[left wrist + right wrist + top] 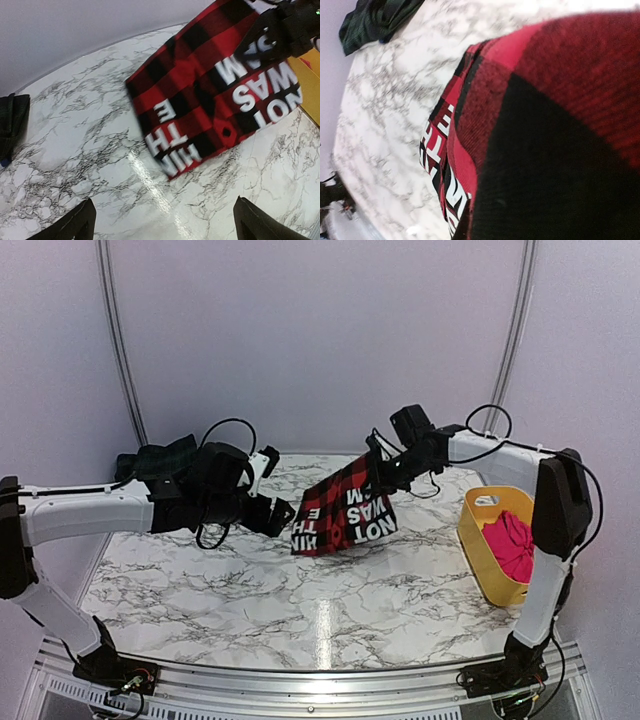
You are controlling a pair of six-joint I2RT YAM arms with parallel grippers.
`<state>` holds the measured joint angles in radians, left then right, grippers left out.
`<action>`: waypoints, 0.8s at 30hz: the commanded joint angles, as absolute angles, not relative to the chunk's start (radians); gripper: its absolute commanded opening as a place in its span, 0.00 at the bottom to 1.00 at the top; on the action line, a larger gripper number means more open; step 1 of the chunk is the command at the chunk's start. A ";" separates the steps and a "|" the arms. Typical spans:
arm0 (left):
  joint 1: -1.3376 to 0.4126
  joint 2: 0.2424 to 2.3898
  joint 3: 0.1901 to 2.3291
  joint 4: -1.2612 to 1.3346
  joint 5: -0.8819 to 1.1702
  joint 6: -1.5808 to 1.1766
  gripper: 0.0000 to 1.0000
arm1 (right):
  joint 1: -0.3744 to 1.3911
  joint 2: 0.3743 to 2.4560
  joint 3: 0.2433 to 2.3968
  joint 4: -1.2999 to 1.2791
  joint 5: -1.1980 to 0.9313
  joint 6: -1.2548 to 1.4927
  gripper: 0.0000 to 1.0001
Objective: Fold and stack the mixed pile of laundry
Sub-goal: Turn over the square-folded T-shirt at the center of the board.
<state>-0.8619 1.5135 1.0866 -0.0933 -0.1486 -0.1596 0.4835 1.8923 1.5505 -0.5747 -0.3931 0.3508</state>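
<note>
The red-and-black checked garment (345,508) with white letters hangs above the marble table, pinched at its upper right corner by my right gripper (385,472), which is shut on it. In the right wrist view the cloth (545,100) fills the middle and right of the frame and hides the fingers. My left gripper (285,515) is open just left of the garment's lower edge. The left wrist view shows its fingertips (85,215) spread wide with nothing between them, and the garment (215,95) ahead. A dark green-black plaid garment (165,455) lies at the back left. A magenta-pink garment (510,540) sits in the tub.
A yellow plastic tub (478,558) stands at the right side of the table, close to the right arm. The marble tabletop (300,590) stretches below both arms. White walls enclose the back and sides.
</note>
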 commanded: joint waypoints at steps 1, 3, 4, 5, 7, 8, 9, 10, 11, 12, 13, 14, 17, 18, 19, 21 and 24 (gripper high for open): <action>-0.804 1.444 1.063 -0.104 -0.175 -0.241 0.99 | 0.473 1.837 1.838 -0.934 0.099 0.051 0.00; -0.779 1.426 1.056 -0.117 -0.185 -0.243 0.99 | 0.500 1.864 1.994 -1.003 0.216 -0.012 0.00; -0.769 1.417 1.049 -0.119 -0.185 -0.244 0.99 | 0.522 1.886 2.048 -1.030 0.276 -0.050 0.00; -0.759 1.409 1.042 -0.123 -0.188 -0.245 0.99 | 0.542 1.897 2.060 -1.026 0.314 -0.073 0.00; -0.738 1.389 1.027 -0.126 -0.195 -0.251 0.99 | 0.584 1.920 2.047 -1.013 0.365 -0.107 0.00; -0.728 1.379 1.020 -0.128 -0.196 -0.255 0.99 | 0.618 1.951 2.044 -1.020 0.413 -0.130 0.00; -0.718 1.370 1.012 -0.131 -0.201 -0.259 0.99 | 0.653 1.976 2.032 -1.014 0.434 -0.144 0.00; -0.710 1.359 1.004 -0.134 -0.208 -0.265 0.99 | 0.691 1.999 2.014 -1.004 0.446 -0.161 0.00; -0.698 1.349 0.995 -0.138 -0.210 -0.271 0.99 | 0.747 2.026 1.996 -0.993 0.457 -0.176 0.00; -0.688 1.338 0.984 -0.140 -0.211 -0.276 0.99 | 0.789 2.058 1.980 -0.991 0.468 -0.185 0.00; -0.678 1.328 0.976 -0.144 -0.211 -0.284 0.99 | 0.829 2.095 1.967 -0.993 0.473 -0.186 0.00; -0.666 1.318 0.967 -0.148 -0.211 -0.303 0.99 | 0.873 2.141 1.954 -0.994 0.474 -0.185 0.00; -0.628 1.289 0.932 -0.152 -0.180 -0.364 0.99 | 1.001 2.239 1.916 -0.996 0.474 -0.185 0.00; -0.615 1.277 0.920 -0.152 -0.166 -0.388 0.99 | 1.039 2.269 1.916 -1.004 0.469 -0.180 0.00; -0.604 1.268 0.905 -0.152 -0.154 -0.413 0.99 | 1.073 2.293 1.916 -1.009 0.462 -0.176 0.00; -0.583 1.241 0.877 -0.151 -0.147 -0.469 0.99 | 1.129 2.318 1.927 -1.015 0.451 -0.167 0.02; -0.553 1.207 0.839 -0.153 -0.149 -0.549 0.99 | 1.167 2.324 2.008 -1.033 0.401 -0.136 0.35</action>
